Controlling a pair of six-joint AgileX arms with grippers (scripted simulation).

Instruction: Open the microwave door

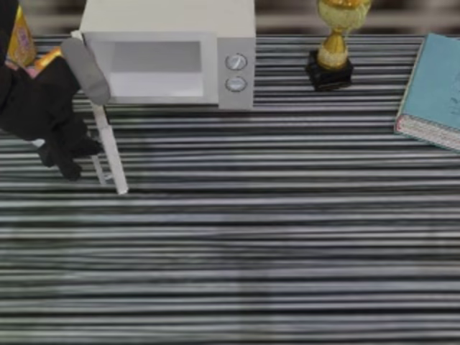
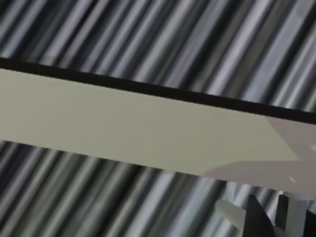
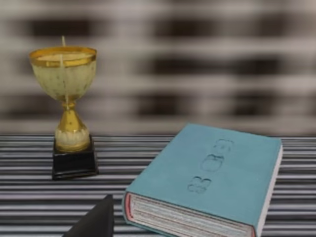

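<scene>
The microwave (image 1: 169,14) stands at the back left, its two knobs (image 1: 236,72) on the front panel. The microwave door (image 1: 108,144) is swung wide open toward the table's front and shows edge-on, so the white cavity (image 1: 154,68) is exposed. My left gripper (image 1: 80,162) sits just left of the door's free end, shut on the slim handle (image 1: 98,169). In the left wrist view the door's edge (image 2: 138,128) crosses as a pale band, with dark fingers (image 2: 256,219) around the light handle bar. A dark part of my right gripper (image 3: 98,222) shows only in the right wrist view.
A gold trophy (image 1: 334,43) on a black base stands right of the microwave. A teal book (image 1: 435,90) lies at the right edge, close in front of my right wrist camera. A yellow-orange object (image 1: 21,39) sits behind my left arm. The tablecloth is striped.
</scene>
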